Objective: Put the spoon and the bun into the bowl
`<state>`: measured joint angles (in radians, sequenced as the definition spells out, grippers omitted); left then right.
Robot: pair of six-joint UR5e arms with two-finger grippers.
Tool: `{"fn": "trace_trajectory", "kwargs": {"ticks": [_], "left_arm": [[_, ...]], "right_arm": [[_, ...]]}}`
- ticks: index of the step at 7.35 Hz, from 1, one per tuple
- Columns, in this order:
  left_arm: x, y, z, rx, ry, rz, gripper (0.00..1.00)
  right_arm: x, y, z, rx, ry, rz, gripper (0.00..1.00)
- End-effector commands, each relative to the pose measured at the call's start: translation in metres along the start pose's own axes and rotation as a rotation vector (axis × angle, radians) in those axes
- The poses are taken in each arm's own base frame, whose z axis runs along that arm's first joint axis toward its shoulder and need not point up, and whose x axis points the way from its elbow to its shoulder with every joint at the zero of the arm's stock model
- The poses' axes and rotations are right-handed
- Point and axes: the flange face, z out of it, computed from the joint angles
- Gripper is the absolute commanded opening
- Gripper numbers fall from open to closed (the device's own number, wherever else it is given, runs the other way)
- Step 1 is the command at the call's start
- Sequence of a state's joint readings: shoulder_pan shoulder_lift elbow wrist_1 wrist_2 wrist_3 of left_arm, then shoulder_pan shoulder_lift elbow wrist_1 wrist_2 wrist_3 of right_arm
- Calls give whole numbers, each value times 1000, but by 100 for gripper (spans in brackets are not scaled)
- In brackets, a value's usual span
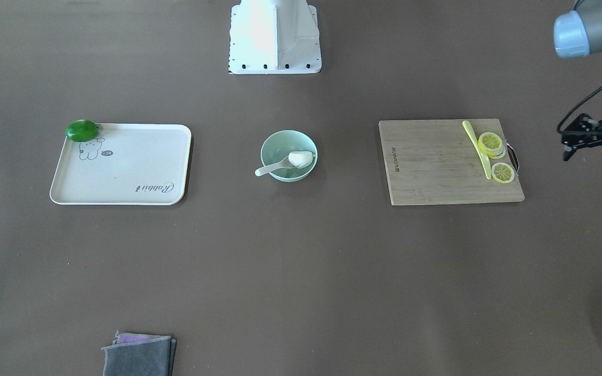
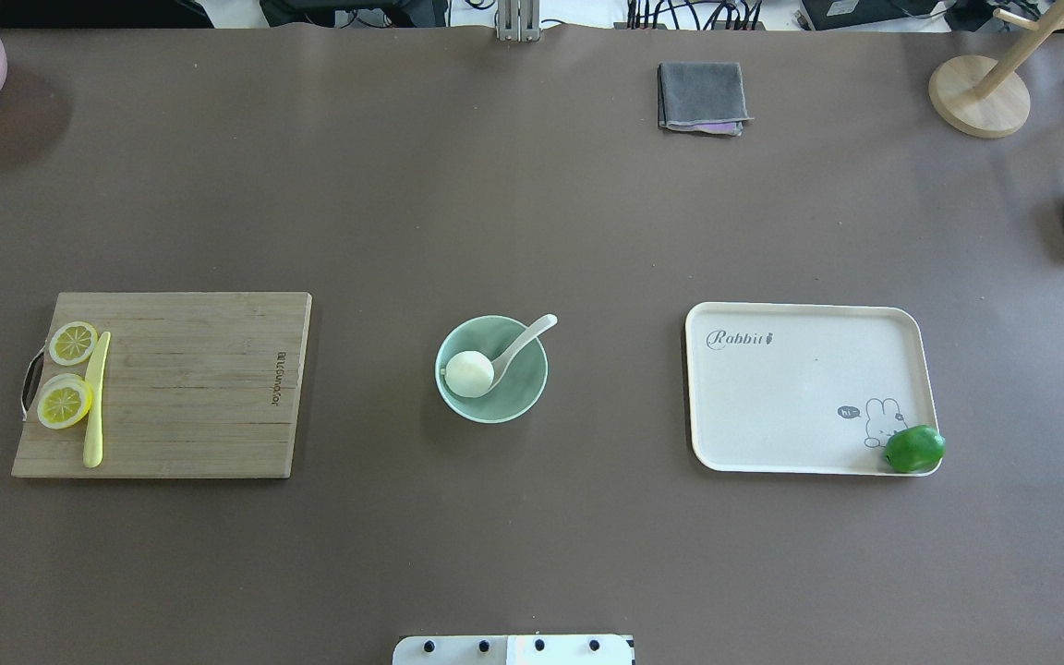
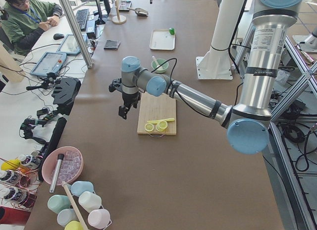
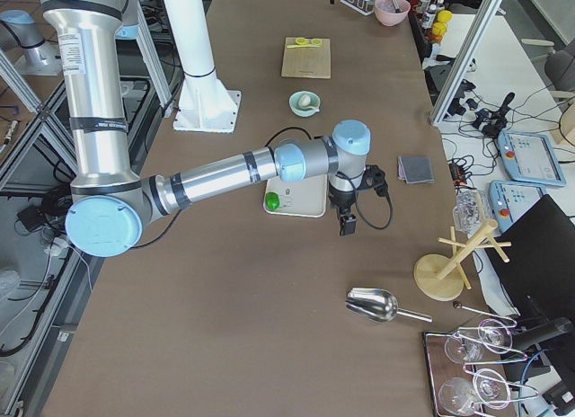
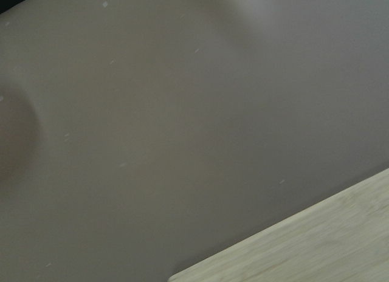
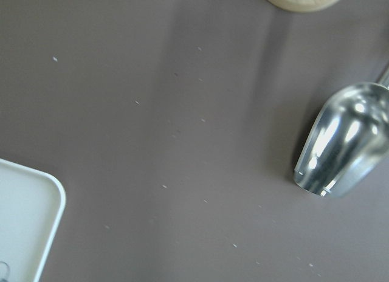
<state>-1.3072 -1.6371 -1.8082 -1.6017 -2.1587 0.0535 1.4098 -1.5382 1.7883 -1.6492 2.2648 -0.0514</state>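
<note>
Overhead exterior shows the mint-green bowl (image 2: 521, 395) at mid-bench (image 2: 532, 185), between the cutting board (image 2: 190, 397) and the tray (image 2: 800, 406). The steamed bun (image 2: 468, 374) sits inside it. The white soup spoon (image 2: 523, 342) has its scoop in the bowl against the bun, its handle over the rim. The left jaws hang near the board and the right jaws near the tray; the left pair stands wide open, but I cannot tell how wide the right pair stands.

The table (image 2: 532, 554) is lit evenly and softly, and only a faint, soft-edged shadow is cast round the bowl (image 2: 523, 392). In the front view the robot base (image 1: 275, 36) at 12 o'clock is overexposed. Bright glare is seen on the metal scoop (image 6: 340, 142) at 3 o'clock in the right wrist view. Both wrist views are rendered slightly soft.
</note>
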Motion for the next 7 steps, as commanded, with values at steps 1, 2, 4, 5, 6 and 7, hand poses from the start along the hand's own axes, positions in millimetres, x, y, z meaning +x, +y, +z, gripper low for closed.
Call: {"fn": "trace_trajectory", "kwargs": {"ticks": [1,2,4,5,6,7], "left_arm": [[-114,103,0,-9,-49,-131,98],[-131,134,-10,3,-45,-213,98],[-121,166,10,3,143,-267,98],[-115,184,19,2,221,-292,98],[-114,205,31,-27,227,-315,98],[-112,204,27,-19,225,-304,98]], "right_arm": [[84,76,21,-56,2,27,100],[100,96,30,-73,-11,78,100],[96,89,24,-59,-14,76,100],[92,88,22,-48,-41,73,100],[91,89,24,-44,-68,77,100],[91,90,24,-44,-69,76,100]]}}
